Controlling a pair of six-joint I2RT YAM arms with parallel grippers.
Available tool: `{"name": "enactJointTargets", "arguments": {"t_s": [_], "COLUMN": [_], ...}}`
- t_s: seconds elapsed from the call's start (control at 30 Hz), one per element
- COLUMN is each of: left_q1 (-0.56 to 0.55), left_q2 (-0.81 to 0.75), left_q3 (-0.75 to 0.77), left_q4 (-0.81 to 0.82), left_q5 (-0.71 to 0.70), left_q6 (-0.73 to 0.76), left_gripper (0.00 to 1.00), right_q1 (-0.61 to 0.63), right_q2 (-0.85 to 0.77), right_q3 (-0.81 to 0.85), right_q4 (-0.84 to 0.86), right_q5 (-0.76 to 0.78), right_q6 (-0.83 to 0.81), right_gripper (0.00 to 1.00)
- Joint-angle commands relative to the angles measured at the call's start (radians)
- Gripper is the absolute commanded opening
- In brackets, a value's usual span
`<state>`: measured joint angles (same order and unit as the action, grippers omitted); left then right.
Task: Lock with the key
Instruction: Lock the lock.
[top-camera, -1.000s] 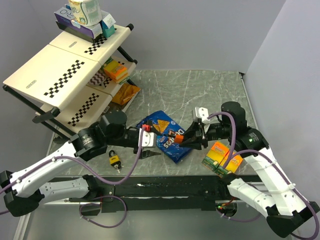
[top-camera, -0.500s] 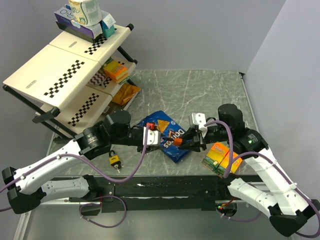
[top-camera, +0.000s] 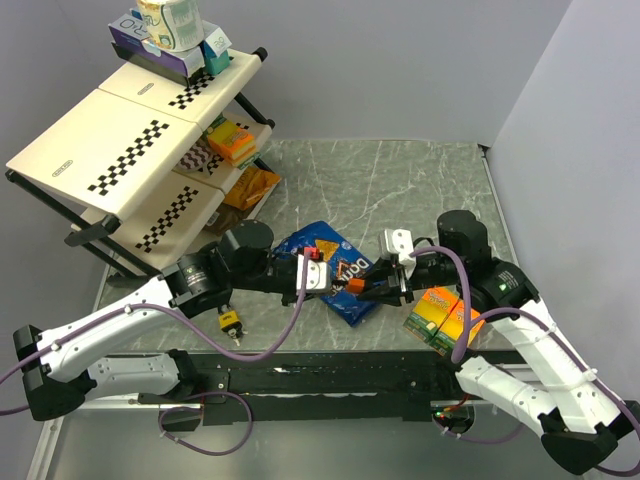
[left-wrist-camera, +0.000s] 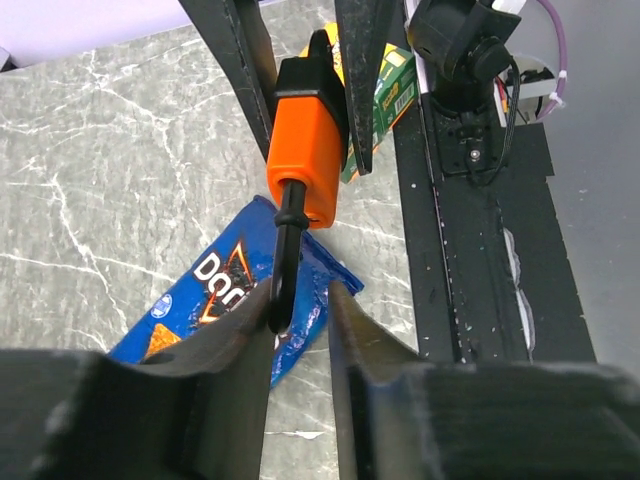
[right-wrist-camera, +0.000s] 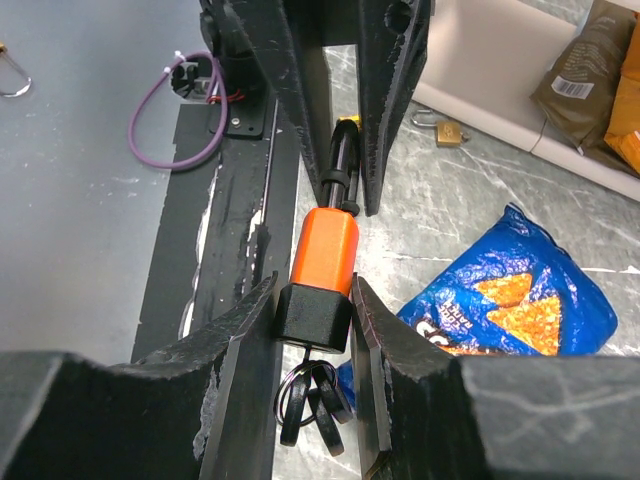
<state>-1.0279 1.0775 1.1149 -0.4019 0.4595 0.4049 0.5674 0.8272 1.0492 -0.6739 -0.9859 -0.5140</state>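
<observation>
An orange padlock (top-camera: 357, 288) with a black end hangs in the air between my two grippers, above a blue chip bag (top-camera: 315, 243). My right gripper (right-wrist-camera: 315, 300) is shut on the padlock's black end (right-wrist-camera: 315, 312). Black key rings (right-wrist-camera: 315, 400) hang from that end. The padlock's black shackle (left-wrist-camera: 285, 260) points toward my left gripper (left-wrist-camera: 300, 310). The left jaws stand slightly apart around the shackle. It touches one finger, with a gap to the other. The left gripper's fingers (right-wrist-camera: 300, 80) also show in the right wrist view.
A small yellow padlock (top-camera: 230, 321) lies on the table near the left arm. A green and orange box (top-camera: 445, 312) lies under the right arm. A checkered shelf rack (top-camera: 130, 150) with boxes and snacks stands at the back left.
My left gripper has moved right until its fingers reach the padlock's shackle. My right gripper has shifted slightly left and down with the padlock.
</observation>
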Motion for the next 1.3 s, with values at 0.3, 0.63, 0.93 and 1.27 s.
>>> {"name": "enactJointTargets", "arguments": {"t_s": [0.3,0.63,0.93,1.27], "left_q1": [-0.008,-0.009,-0.011,-0.012], "left_q2": [0.012,0.021,0.019,0.016], "left_q3": [0.043,0.057,0.06,0.066], "left_q4": [0.02,0.037,0.025,0.015], "left_q5": [0.007,-0.016,-0.002,-0.002], "left_q6": [-0.06,-0.06,-0.051,-0.077], "left_gripper": [0.39,0.34,0.27,0.01], "right_q1": [0.012,0.014,0.014,0.014], "right_q2": [-0.026,-0.026,-0.022,-0.01], "right_q3": [0.02,0.005,0.0,0.024], "right_q4": [0.033,0.007,0.005,-0.01], "right_q5": [-0.016,-0.01,-0.002,0.018], "right_q6": [-0.021,-0.055,-0.054,0.018], "right_gripper": [0.0,0.0,0.0,0.68]}}
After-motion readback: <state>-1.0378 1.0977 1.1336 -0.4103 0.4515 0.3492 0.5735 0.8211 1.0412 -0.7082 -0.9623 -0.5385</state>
